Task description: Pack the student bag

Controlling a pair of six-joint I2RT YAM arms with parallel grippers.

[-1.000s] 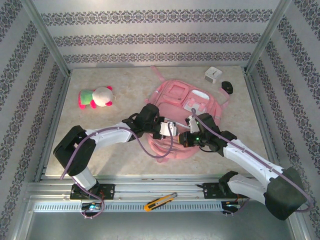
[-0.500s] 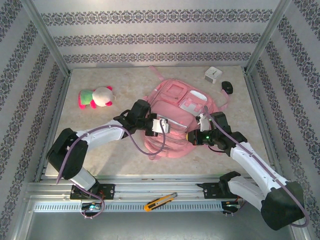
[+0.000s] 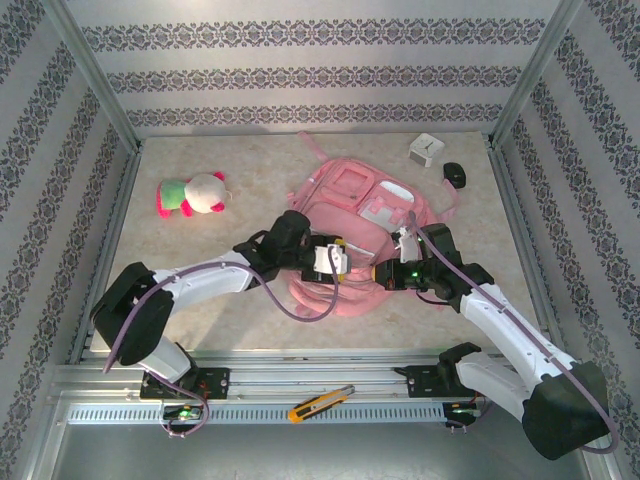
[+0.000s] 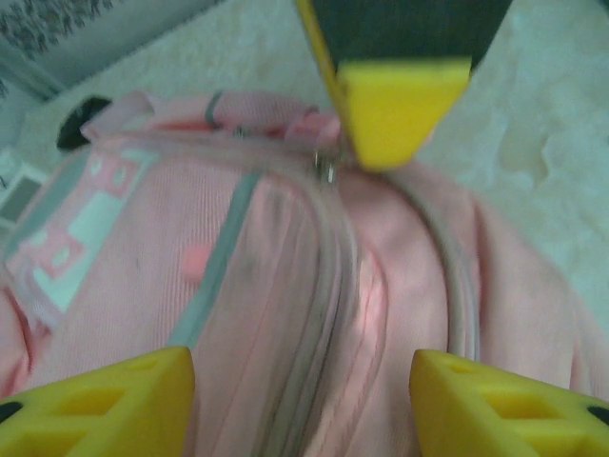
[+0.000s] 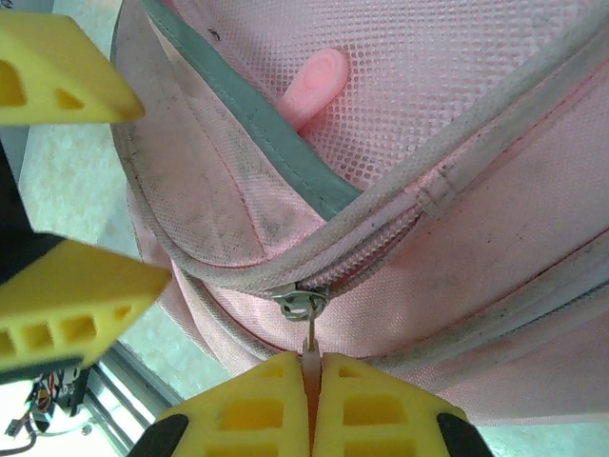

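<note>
Table (image 3: 250, 170): pink bag (image 3: 345, 185) at centre.
Right gripper (image 5: 311, 381): pinching zip pull (image 5: 304, 307); drag along track.
Left gripper (image 4: 300, 367): released; pin fabric near zip.

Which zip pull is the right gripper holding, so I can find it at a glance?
Start at the pink student bag in the middle of the table and go to its near right side. There the right gripper is shut on the thin tab of a small metal zip pull. It sits at the end of the zip line just below the grey-trimmed mesh pocket, pinched between yellow fingers.
</note>
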